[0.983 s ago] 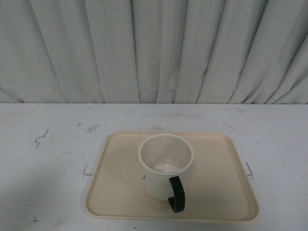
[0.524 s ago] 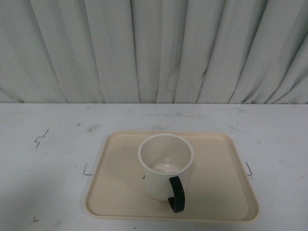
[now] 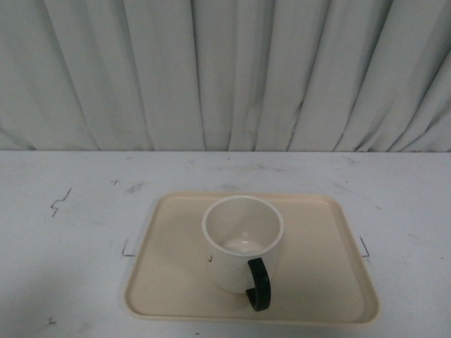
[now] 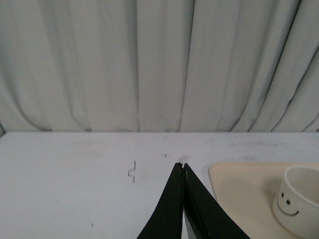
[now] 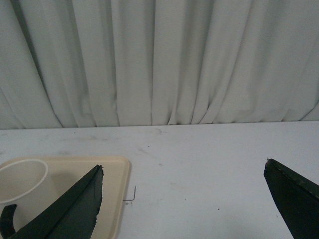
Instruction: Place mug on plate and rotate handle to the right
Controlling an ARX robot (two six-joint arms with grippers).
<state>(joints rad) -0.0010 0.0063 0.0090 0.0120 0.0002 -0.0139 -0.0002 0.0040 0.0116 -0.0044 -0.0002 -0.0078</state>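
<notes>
Already done: mug (image 3: 242,243) upright on plate (image 3: 169,282), near middle. Not done: handle (image 3: 258,285) points toward robot, not right, so rotation remains. Both arms clear of mug: left gripper (image 4: 182,167) pinched together, empty; right gripper (image 5: 183,164) spread wide, empty.

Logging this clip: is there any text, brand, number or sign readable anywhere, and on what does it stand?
No words, brands or numbers can be read in any view.
The only sign is a black smiley face printed on the mug.
The table carries dark pen marks, which are not letters.
</notes>
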